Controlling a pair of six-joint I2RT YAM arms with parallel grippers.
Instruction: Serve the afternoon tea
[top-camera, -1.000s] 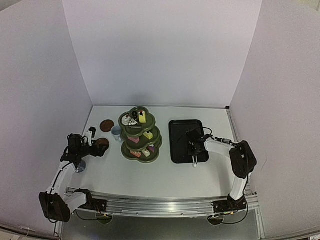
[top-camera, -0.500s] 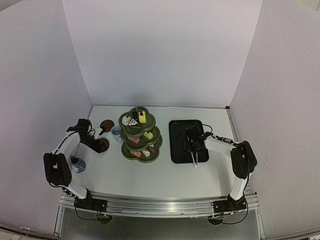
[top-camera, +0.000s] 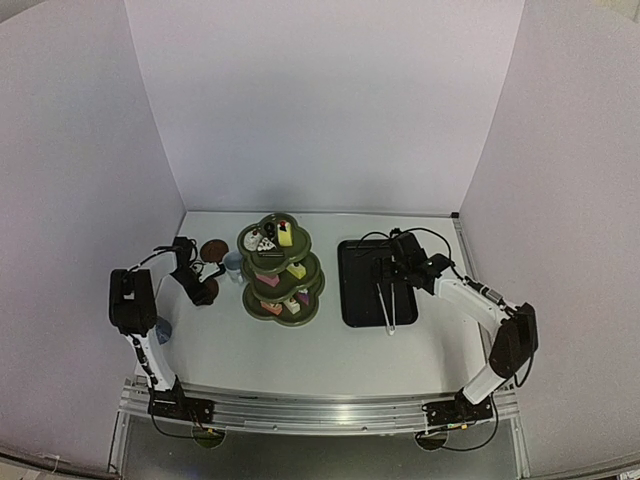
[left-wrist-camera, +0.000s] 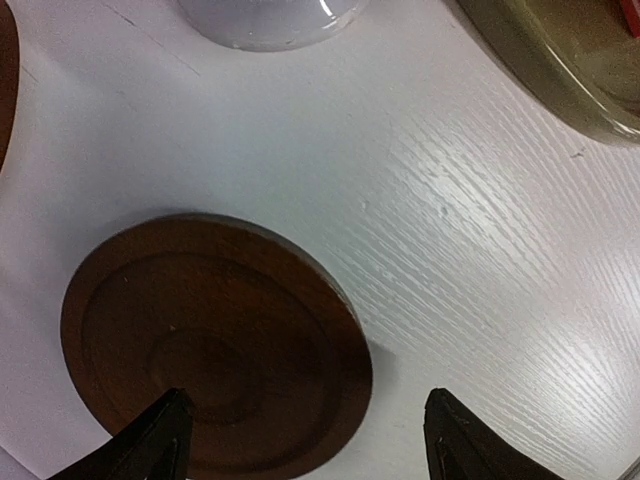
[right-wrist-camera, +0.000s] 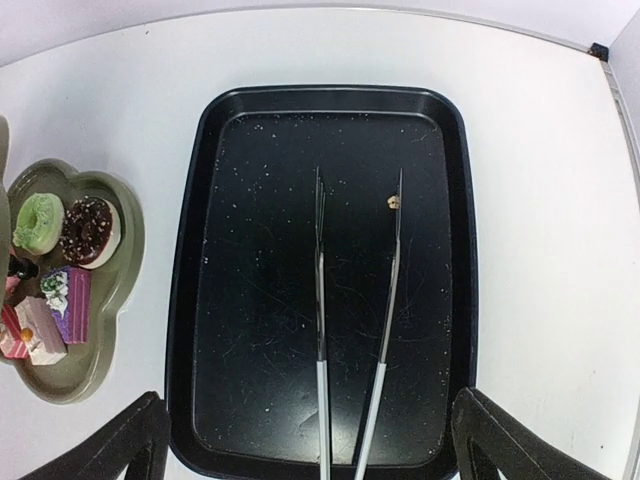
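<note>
**Three-tier stand** (top-camera: 305, 312): olive green, set left of centre on the worktop (top-camera: 300, 350). Its tiers carry cakes (top-camera: 285, 236) in pink, yellow, green and chocolate.

**Cup** (top-camera: 233, 264): just beside the stand's left rim. Farther left lie the far coaster (top-camera: 213, 250) and the near coaster (top-camera: 205, 290).

**Left tool** (left-wrist-camera: 307, 410): hangs over the near coaster with its fingers apart. One fingertip (left-wrist-camera: 160, 440) overlaps the disc and the other (left-wrist-camera: 460, 440) lies past its edge over bare worktop. Whether it touches the coaster cannot be told.

**Second cup** (top-camera: 161, 330): beside the left arm's link, well apart from both coasters.

**Black tray** (top-camera: 352, 300): right of the stand, holding metal tongs (top-camera: 388, 305) and a small crumb (right-wrist-camera: 392, 201).

**Right tool** (right-wrist-camera: 308, 420): hovers over the tongs' handle end, spread wide and holding nothing.
</note>
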